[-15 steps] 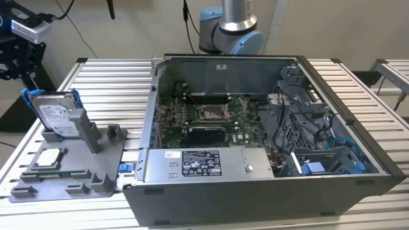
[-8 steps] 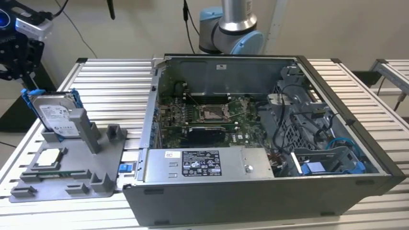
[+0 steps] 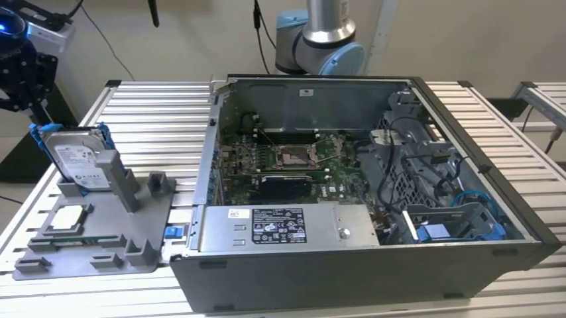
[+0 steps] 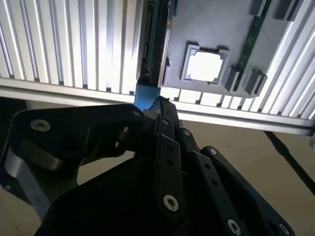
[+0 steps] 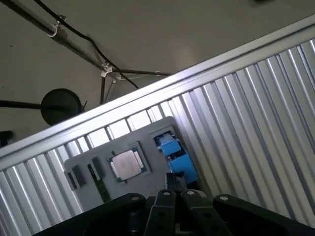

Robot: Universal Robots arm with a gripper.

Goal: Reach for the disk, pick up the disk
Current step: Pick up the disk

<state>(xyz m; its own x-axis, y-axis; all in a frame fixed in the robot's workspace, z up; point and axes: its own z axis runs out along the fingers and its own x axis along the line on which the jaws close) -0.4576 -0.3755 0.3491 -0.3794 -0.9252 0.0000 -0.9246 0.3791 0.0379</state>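
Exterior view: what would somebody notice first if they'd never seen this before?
The big open grey metal computer case fills the middle, its green circuit board showing inside. At the exterior view's left, the flat silver-grey disk with a white label and bright blue bracket stands upright in a grey plastic holder, with the black gripper close above it.

We saw an open computer case (image 3: 354, 278) with its motherboard (image 3: 292, 159) exposed on a ribbed metal table (image 3: 150, 112), and beside it, toward the exterior view's left, a grey tray (image 3: 132, 232) bearing a square chip (image 3: 69, 218).
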